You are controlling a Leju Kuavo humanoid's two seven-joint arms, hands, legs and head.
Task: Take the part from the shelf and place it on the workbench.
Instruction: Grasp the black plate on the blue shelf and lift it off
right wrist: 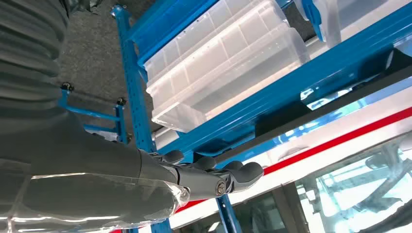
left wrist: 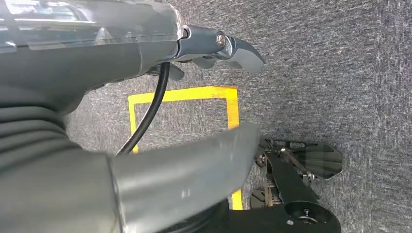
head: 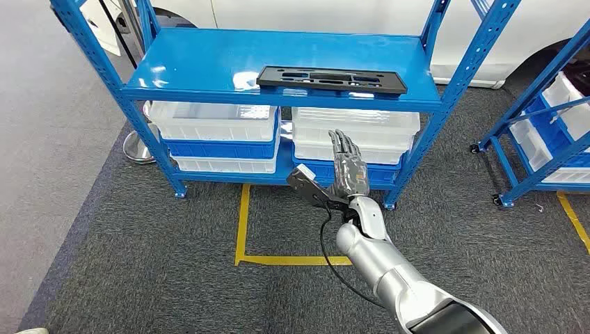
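Right hand (head: 350, 167) empty, fingers apart, below shelf (head: 209, 66); reach step; next lift to part (head: 331, 78). Left hand (left wrist: 209, 48) empty.

One black part (head: 331, 78) lies on one blue shelf (head: 209, 66), above and beyond the one raised robot hand (head: 348, 167). Two stacks of clear bins (head: 212, 120) sit just beyond it.
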